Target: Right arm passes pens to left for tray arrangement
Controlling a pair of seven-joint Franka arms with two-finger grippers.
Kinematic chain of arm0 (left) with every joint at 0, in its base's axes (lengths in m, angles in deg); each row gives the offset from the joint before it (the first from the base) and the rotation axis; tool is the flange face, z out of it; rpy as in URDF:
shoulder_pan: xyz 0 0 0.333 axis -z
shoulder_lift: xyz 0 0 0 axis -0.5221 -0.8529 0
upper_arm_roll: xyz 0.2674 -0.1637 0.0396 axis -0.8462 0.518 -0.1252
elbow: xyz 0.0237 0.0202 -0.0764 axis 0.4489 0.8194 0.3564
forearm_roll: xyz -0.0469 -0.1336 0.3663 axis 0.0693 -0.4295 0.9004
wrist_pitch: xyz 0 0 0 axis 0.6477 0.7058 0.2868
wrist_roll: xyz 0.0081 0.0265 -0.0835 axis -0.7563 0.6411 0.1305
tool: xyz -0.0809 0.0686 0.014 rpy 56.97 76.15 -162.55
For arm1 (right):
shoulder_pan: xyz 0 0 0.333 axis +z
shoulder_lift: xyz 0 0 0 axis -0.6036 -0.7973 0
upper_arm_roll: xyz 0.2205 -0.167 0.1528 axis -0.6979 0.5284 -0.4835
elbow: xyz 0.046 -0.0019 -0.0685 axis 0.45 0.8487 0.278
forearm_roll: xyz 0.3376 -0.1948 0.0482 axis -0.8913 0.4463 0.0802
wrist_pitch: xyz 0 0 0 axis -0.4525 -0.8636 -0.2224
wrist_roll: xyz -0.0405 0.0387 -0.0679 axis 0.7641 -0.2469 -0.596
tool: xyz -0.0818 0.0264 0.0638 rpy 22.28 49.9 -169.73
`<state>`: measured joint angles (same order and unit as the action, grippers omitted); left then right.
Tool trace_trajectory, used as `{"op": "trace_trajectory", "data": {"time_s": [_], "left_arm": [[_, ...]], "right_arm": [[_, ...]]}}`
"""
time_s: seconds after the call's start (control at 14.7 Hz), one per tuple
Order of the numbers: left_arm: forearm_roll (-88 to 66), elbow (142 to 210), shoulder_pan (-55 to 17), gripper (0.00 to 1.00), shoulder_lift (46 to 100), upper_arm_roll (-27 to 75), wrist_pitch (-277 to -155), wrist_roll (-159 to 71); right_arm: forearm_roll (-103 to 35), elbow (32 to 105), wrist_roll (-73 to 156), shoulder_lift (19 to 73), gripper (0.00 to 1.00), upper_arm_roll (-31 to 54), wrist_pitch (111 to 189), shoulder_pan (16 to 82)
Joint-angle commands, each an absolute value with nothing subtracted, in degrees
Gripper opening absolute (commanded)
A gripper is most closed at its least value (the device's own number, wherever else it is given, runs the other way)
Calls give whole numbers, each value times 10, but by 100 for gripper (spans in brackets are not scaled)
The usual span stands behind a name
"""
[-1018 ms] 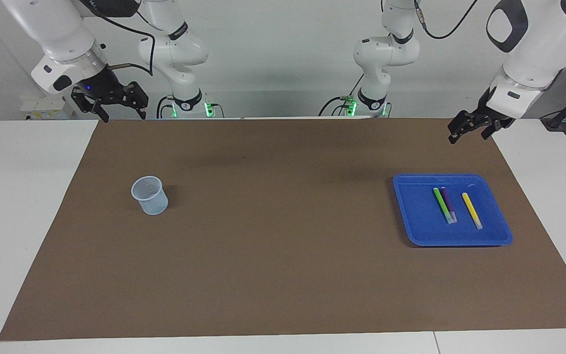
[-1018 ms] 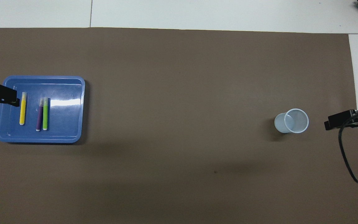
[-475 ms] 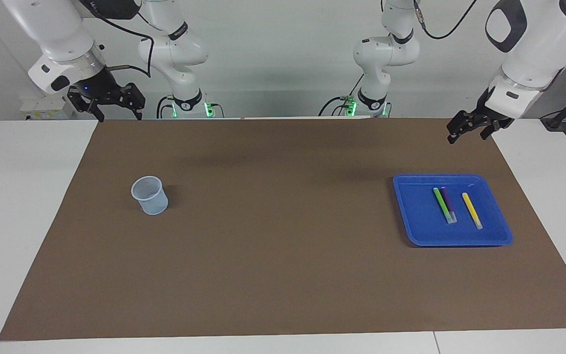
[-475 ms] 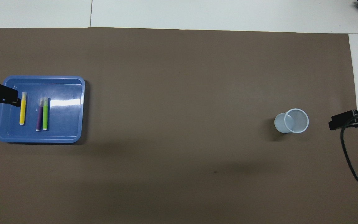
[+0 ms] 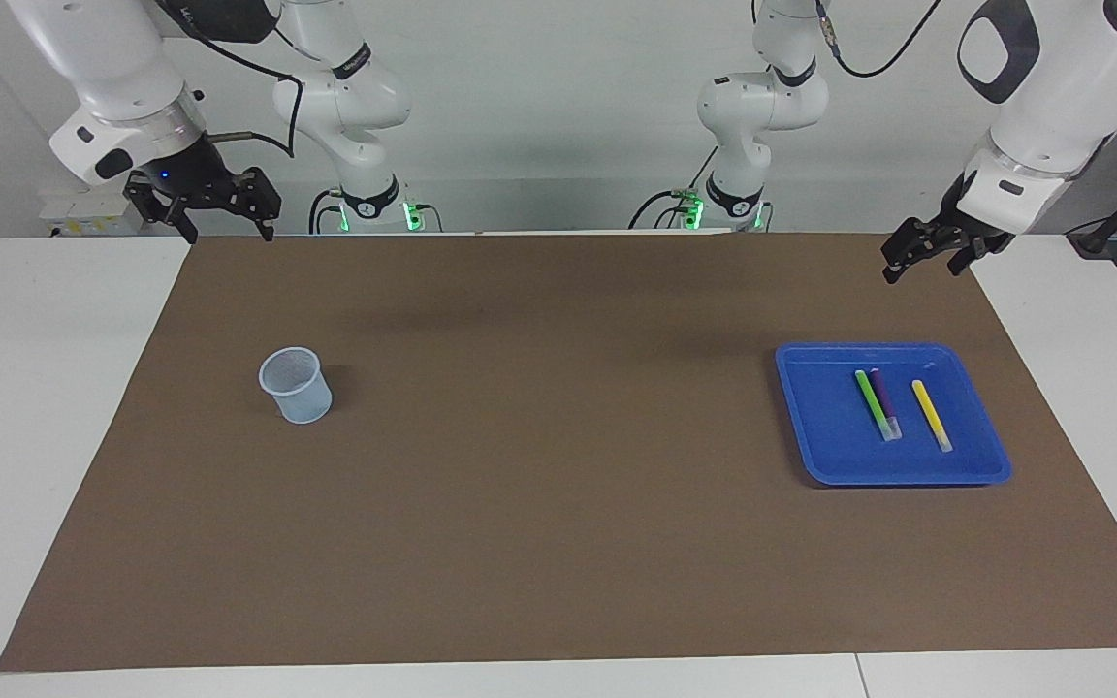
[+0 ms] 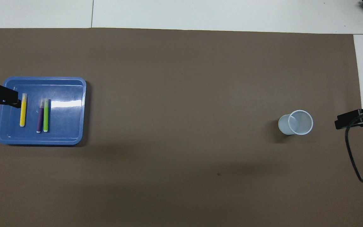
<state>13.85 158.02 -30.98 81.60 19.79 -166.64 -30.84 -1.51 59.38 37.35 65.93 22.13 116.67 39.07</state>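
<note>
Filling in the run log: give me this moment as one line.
pens: all three in tray | cup: empty | left tool: open, raised | right tool: open, raised

We're seeing the tray (image 5: 811, 427) sitting on the mat (image 5: 558, 543) toward the left arm's end of the table, w/ three pens (image 5: 877, 403) lying inside it. Two are lying touching side by side; the third (image 5: 931, 414) is lying apart, nearer the left arm's end, roughly parallel. The cup (image 5: 296, 385) is standing upright on the mat toward the right arm's end, well apart from the tray, approx. as far from the robots as the tray.
</note>
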Motion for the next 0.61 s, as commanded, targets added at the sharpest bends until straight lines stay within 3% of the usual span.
{"op": "trace_trajectory", "data": {"time_s": [0.0, 0.54], "left_arm": [[131, 1576, -303, 100, 820, 193, -1658, -305], [132, 1572, -299, 100, 818, 193, -1660, -308]], "right_arm": [[6, 590, 364, 657, 100, 221, 1173, 394], [7, 592, 363, 657, 100, 221, 1177, 394]]}}
